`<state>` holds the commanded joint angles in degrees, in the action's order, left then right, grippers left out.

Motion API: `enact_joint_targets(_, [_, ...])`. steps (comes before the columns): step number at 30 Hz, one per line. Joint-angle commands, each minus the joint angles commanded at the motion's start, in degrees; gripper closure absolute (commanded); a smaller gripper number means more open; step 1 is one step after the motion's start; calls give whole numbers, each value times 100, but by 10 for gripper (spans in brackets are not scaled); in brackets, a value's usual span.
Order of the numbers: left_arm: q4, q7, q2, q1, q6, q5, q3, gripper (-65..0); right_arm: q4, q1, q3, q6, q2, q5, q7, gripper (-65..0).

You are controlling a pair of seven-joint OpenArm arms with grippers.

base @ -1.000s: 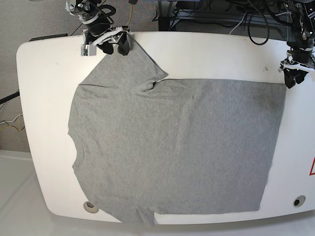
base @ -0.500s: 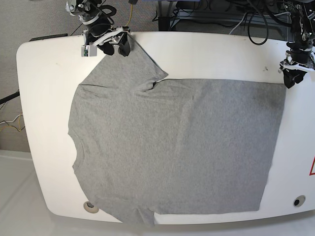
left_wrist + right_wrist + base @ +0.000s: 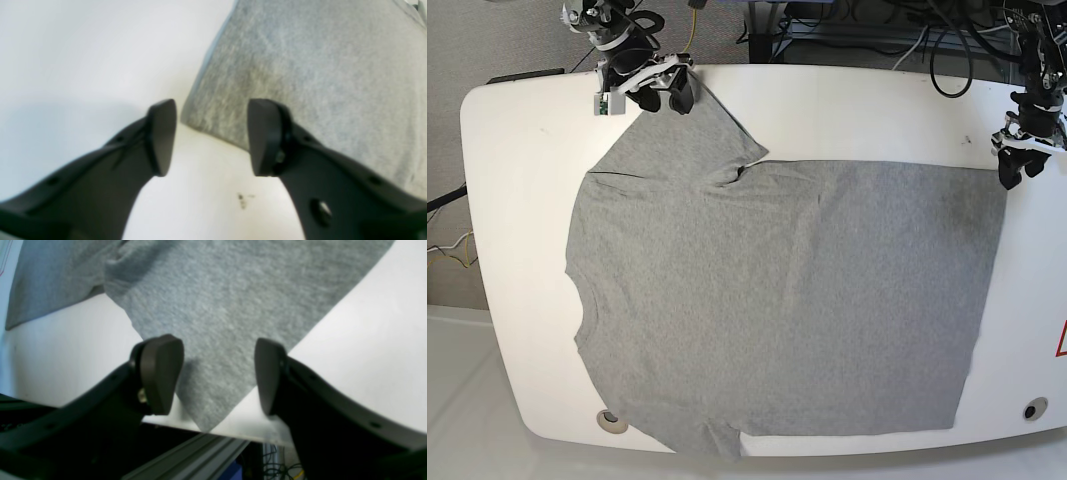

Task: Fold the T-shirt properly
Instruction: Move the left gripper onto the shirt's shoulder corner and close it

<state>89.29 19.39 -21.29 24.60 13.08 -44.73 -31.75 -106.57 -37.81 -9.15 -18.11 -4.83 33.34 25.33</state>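
Note:
The heather-grey T-shirt [image 3: 787, 300] lies spread flat on the white table [image 3: 517, 200], plain side up, with no lettering showing. Its collar end is at the left and its hem at the right. My left gripper [image 3: 1010, 170] is open just above the hem's far right corner. In the left wrist view the left gripper [image 3: 208, 136] straddles that corner of the T-shirt [image 3: 317, 66]. My right gripper [image 3: 667, 98] is open at the tip of the far sleeve by the table's back edge. In the right wrist view the T-shirt's sleeve tip [image 3: 217, 323] lies between the right gripper's [image 3: 217, 380] fingers.
The table has a round hole at the front left [image 3: 608, 420] and another at the front right [image 3: 1033, 410]. A red triangle sticker [image 3: 1061, 340] sits at the right edge. Cables and a metal frame [image 3: 847, 30] stand behind the table. The near sleeve hangs over the front edge [image 3: 717, 445].
My left gripper has shifted slightly down and left toward the hem corner. The right gripper and the shirt have hardly moved.

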Motion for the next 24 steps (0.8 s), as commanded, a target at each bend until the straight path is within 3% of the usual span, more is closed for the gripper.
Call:
enact_joint_targets(6, [-469,106,8,-223,477,-119,21,-384,3,5,-9,16,5,-7,78,-360])
enact_joint_targets(12, [-974,87,12,-396,798,-100,86,-375,-5,-13,-20,-12,13,-35,74,-362])
enact_joint_targets(20, [-1206,55,24,-496,706,-50,159,-363,0,-14,-18,-15,12,-34,84,-363])
enact_joint_targets(24, [-1216,132,13,-556,523,-16,102,-362,4,-4,-17,9,14,-30,102,-363])
